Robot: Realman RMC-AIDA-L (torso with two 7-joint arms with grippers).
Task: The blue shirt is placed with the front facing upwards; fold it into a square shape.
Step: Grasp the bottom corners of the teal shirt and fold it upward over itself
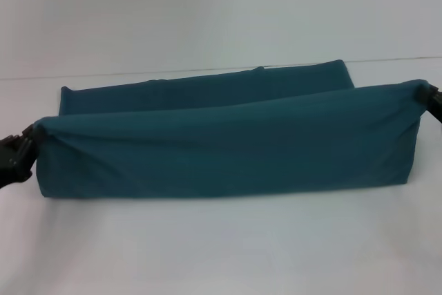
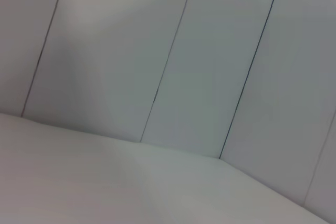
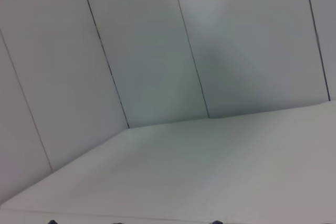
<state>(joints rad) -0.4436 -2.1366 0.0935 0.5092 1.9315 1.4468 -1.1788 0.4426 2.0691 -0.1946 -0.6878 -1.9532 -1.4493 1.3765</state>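
**Fold half done, shirt held up at both ends**

The blue shirt [image 1: 228, 143] hangs stretched between the left gripper [image 1: 19, 153] and right gripper [image 1: 429, 96], both jaws pinched on its corners. Its far part lies on the desk [image 1: 221, 246]. Squaring remains.

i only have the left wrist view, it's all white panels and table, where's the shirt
Observer: In the head view the blue shirt is stretched across the white table, its near edge lifted off the surface.
Operator: who's holding it
Observer: The left gripper pinches the shirt's corner on the robot's left; the right gripper pinches the opposite corner.
Operator: is the print showing
Observer: No lettering shows. The lifted layer faces the head camera as plain blue fabric, and a second strip of the shirt lies flat behind it.
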